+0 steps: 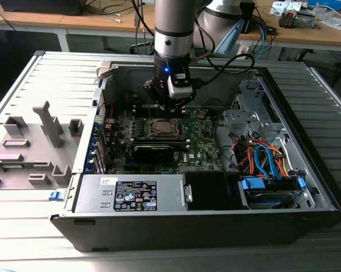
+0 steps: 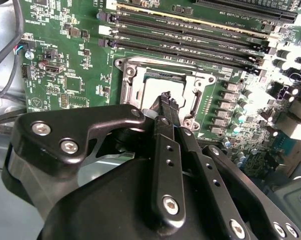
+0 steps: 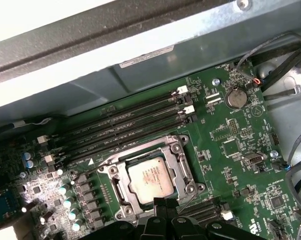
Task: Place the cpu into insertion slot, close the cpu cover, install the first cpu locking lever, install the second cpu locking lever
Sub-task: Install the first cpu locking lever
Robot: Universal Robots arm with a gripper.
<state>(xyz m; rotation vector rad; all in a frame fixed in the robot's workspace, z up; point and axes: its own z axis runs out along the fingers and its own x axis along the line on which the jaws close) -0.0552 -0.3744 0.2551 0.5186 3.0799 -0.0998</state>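
The open computer case [image 1: 216, 229] lies flat on the bench, its green motherboard [image 1: 201, 141] facing up and the grey power supply [image 1: 131, 192] along the near wall. The robot arm [image 1: 173, 28] reaches down into it, roughly over the middle of the board.

In the second wrist view the gripper [image 2: 165, 98] has its two black fingers drawn together to a narrow point. I see nothing held between them. The tip hangs right at one edge of the socket, though I cannot tell whether it is touching.

The insertion slot [image 3: 121, 189] sits just beside the long black memory slots [image 3: 130, 120], and only dark slivers of it show at the sides.

The cpu cover [image 3: 140, 156] lies flat over the slot. It looks like thin, stiff sheet metal, light and springy, best pushed on its rim rather than pinched. It is a silver-grey frame with a cut-out centre.

The cpu [image 3: 151, 179] is already seated in the slot and shows through that cut-out. I would call it light, rigid and smooth on top, with a delicate underside, so only its edges should be gripped. It is a small flat square with a pale metal lid bearing faint print.

The locking levers are too fine for me to judge.
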